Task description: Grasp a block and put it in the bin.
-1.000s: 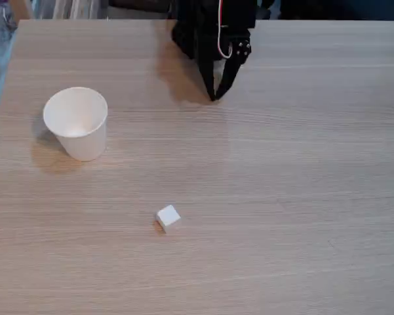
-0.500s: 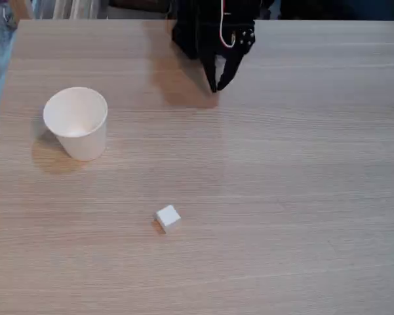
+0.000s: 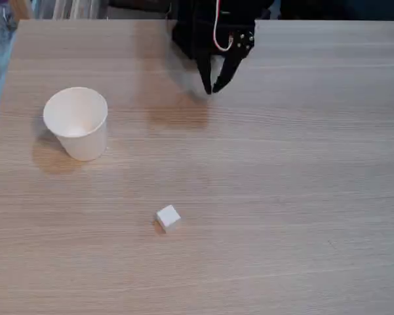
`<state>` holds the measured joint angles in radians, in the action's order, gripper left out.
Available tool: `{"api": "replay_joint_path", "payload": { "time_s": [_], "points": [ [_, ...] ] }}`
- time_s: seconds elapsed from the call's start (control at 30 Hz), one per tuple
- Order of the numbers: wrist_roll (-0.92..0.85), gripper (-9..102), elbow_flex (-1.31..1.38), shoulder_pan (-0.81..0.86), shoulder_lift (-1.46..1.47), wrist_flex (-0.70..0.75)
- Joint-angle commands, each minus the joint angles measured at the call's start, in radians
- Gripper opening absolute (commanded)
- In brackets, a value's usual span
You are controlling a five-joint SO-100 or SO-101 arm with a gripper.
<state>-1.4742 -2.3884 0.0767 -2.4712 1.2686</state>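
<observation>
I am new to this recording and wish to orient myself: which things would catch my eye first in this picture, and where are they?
On the pale wooden table, a white paper cup stands upright at the left, and a tiny white cube lies alone nearer the bottom centre, apart from it. At the top centre the black gripper points downward, far from both.

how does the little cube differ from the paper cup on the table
Size: the cube is tiny, while the paper cup is several times larger.
Shape: the cube is boxy with flat faces; the cup is round, open at the top and tapering to a narrower base.
Place in the fixed view: the cube lies nearer the bottom centre; the cup stands upright at the left.
Both are plain white, rest on the wooden table and lie apart from the claw.
</observation>
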Motion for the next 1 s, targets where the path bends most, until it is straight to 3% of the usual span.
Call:
{"api": "replay_joint_path", "payload": {
  "time_s": [0.0, 0.53, 0.8, 0.97],
  "points": [
    [0.031, 0, 0.074, 0.02, 0.057, -0.028],
    [0.051, 7, 0.095, 0.138, 0.21, -0.227],
    [0.026, 10, 0.173, 0.118, 0.334, -0.276],
    [0.025, 18, 0.19, 0.095, 0.385, -0.321]
  ]
}}
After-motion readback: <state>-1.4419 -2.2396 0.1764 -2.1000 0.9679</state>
